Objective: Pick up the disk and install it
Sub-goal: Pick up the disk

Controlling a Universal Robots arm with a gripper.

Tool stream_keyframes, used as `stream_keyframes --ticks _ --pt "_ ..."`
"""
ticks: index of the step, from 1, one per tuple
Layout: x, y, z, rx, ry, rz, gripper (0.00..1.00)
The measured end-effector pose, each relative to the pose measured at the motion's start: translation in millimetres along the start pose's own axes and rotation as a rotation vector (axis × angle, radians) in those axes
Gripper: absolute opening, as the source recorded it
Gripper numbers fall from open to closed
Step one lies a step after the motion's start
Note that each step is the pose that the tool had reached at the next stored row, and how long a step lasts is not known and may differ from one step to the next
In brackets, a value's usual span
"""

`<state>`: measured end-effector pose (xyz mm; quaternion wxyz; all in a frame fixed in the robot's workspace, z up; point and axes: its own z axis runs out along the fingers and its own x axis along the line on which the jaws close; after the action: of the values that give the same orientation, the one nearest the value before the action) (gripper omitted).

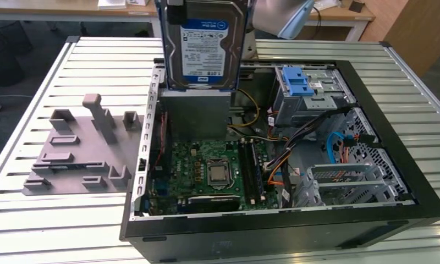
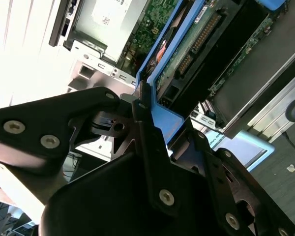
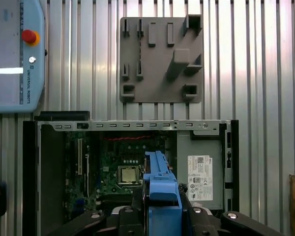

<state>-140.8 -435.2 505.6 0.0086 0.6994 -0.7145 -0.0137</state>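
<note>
Your pincer [image 2: 164, 118] is clamped shut on the disk [image 2: 191, 49]. In the second wrist view its black fingers [image 2: 147, 147] press against the blue side rail, and in the first wrist view the same rail stands up between them. In the exterior view the disk [image 1: 203, 49] hangs upright in the air, label facing that camera. It is clear of everything, above the rear part of the open computer case [image 1: 279, 223] and over the grey metal box [image 1: 194, 113] inside it. To the exterior view's right of the disk, deeper in the case, is the silver cage [image 1: 312, 96] with its blue latch [image 1: 297, 82]. It looks unoccupied, and the disk is well apart from it. The motherboard [image 1: 205, 165] lies nearer the exterior camera, with a tangle of cables [image 1: 279, 165] beside it. Outside the case, a grey fixture plate [image 1: 81, 154] lies on the slatted surface [image 1: 59, 225] with a thin memory stick in its slots. You can judge the pick-up as done and the carrying stage as in hand; the installing is not yet done. Seating the disk would call for turning it from upright to match the cage's opening, keeping the rails square to the guides, and steering clear of the cables and the case wall.
</note>
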Motion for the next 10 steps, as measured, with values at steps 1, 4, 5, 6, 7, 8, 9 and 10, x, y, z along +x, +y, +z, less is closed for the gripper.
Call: stream_keyframes --ticks 1,4,5,6,7,8,9,10 --pt "0.0 -2.0 0.1 0.0001 -0.0001 0.0 0.36" --pt "-0.1 -7.7 0.2 0.0001 -0.0001 0.0 0.36" --pt "-0.2 -9.4 0.2 0.0 -0.0001 0.0 0.36" --pt "-0.2 -11.2 0.2 0.0 0.0 0.0 0.36" --pt "-0.3 -12.7 0.2 0.0 0.0 0.0 0.36" --pt "-0.3 -14.1 0.3 0.0 -0.0001 0.0 0.36" --pt "-0.4 -15.4 0.2 0.0 0.0001 0.0 0.36" --pt "-0.4 -16.7 0.3 0.0 0.0 0.0 0.36"
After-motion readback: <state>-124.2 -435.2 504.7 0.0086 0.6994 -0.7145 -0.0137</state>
